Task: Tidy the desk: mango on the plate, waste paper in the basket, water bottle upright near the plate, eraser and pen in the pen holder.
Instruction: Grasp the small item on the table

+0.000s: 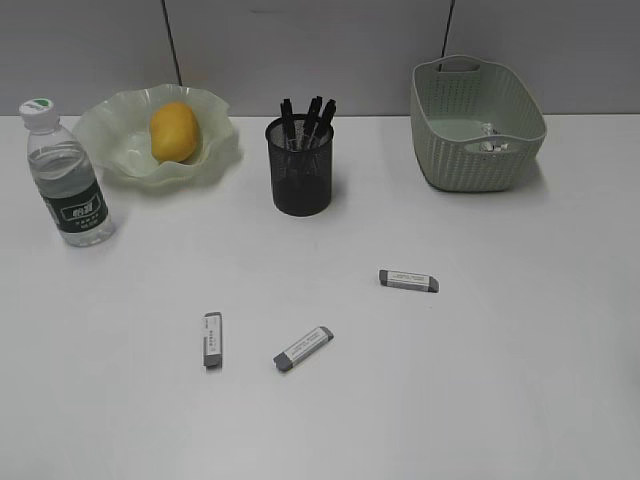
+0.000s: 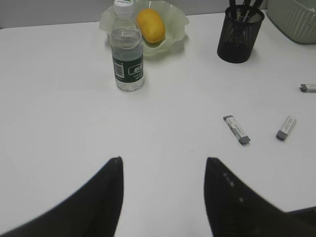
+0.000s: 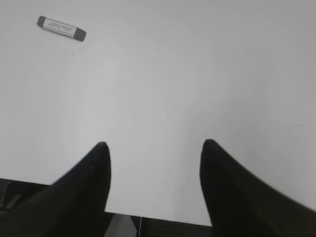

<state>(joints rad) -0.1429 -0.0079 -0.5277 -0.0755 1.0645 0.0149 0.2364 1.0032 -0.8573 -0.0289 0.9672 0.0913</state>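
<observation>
The left gripper (image 2: 163, 170) has its two dark fingers spread apart and holds nothing. It hangs over bare white desk (image 2: 59, 123) at the bottom of the left wrist view. The right gripper (image 3: 153, 153) is spread apart and empty too, low in its own view, near the desk's front edge.

Most of the tidying looks done. The mango (image 1: 175, 131) sits in the wavy green plate (image 1: 105, 130) at the upper left of the exterior view. The water bottle (image 1: 66, 175) stands upright just beside the plate. Something white, likely the waste paper (image 1: 490, 143), lies inside the basket (image 1: 450, 150) at the upper right. Pens (image 1: 305, 122) stick up out of the black pen holder (image 1: 300, 175) in the middle.

Three erasers are left on the desk: the left eraser (image 1: 212, 339), the middle eraser (image 1: 303, 349) and the right eraser (image 1: 408, 280). So the step in hand is probably picking up an eraser. To do it well, a gripper should come straight down over one eraser, with a finger on each long side, pinch gently, then lift it and drop it into the holder without bumping the pens.

The left wrist view shows all three erasers, but the right eraser is cut off at the frame's right edge. The right wrist view shows only one eraser, at its upper left. Only the exterior view looks inside the basket, and it shows no gripper at all.
</observation>
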